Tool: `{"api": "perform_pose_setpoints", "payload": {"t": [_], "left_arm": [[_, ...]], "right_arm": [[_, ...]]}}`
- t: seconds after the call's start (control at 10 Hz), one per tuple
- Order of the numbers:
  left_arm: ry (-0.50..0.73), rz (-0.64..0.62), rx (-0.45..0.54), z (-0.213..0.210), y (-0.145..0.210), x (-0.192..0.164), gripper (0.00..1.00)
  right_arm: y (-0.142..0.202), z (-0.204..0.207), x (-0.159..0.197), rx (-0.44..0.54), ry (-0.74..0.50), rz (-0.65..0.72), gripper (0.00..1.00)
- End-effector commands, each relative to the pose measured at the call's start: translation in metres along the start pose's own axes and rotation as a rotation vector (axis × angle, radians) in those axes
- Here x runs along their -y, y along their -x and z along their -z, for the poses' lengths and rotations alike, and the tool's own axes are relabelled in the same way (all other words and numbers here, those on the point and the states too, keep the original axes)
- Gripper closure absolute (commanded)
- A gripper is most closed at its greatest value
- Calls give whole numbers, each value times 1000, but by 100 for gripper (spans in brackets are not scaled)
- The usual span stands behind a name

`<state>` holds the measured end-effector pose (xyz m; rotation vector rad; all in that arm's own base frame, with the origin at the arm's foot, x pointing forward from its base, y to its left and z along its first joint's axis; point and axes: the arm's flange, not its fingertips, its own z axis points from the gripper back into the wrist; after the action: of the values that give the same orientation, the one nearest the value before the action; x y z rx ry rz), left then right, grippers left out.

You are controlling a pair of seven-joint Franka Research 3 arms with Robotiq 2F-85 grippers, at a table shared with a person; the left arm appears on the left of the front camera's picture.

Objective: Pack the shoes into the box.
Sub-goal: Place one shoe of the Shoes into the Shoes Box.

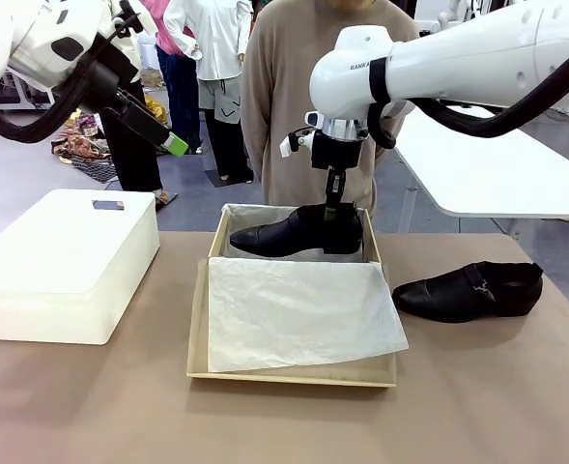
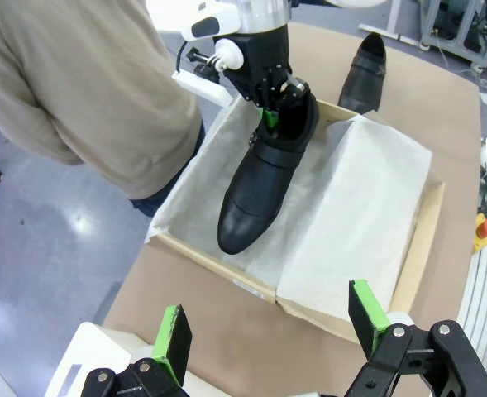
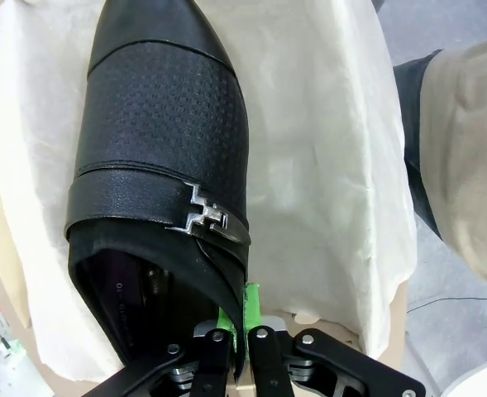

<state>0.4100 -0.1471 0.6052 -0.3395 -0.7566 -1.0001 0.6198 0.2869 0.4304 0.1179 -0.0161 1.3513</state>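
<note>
One black shoe (image 1: 294, 232) is in the far half of the tan box (image 1: 294, 375), toe toward the left, over white tissue paper (image 1: 294, 309). My right gripper (image 1: 334, 205) comes down from above and is shut on that shoe's heel rim; in its wrist view the shoe (image 3: 169, 124) fills the frame and the green pads (image 3: 251, 302) pinch the collar. The other shoe (image 1: 472, 290) lies on the table right of the box. My left gripper (image 1: 173, 143) hangs high at the back left, open and holding nothing. In its wrist view the left gripper (image 2: 268, 327) looks down on the box (image 2: 421, 248).
A large white bin (image 1: 62, 261) stands on the table left of the box. A person in a beige sweater (image 1: 294, 97) stands just behind the box at the far edge. A white table (image 1: 487, 164) is beyond at the right.
</note>
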Motion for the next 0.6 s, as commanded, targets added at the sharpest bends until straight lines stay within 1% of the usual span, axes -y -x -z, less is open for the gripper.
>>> {"api": "perform_pose_setpoints", "payload": {"t": [0.0, 0.2, 0.5], "left_arm": [[17, 12, 20, -1, 1, -3, 0], [17, 12, 20, -1, 1, -3, 0], [17, 12, 20, -1, 1, -3, 0]], "right_arm": [[4, 11, 0, 9, 32, -33, 100], [3, 22, 2, -7, 59, -53, 100], [2, 36, 9, 3, 45, -52, 100]]}}
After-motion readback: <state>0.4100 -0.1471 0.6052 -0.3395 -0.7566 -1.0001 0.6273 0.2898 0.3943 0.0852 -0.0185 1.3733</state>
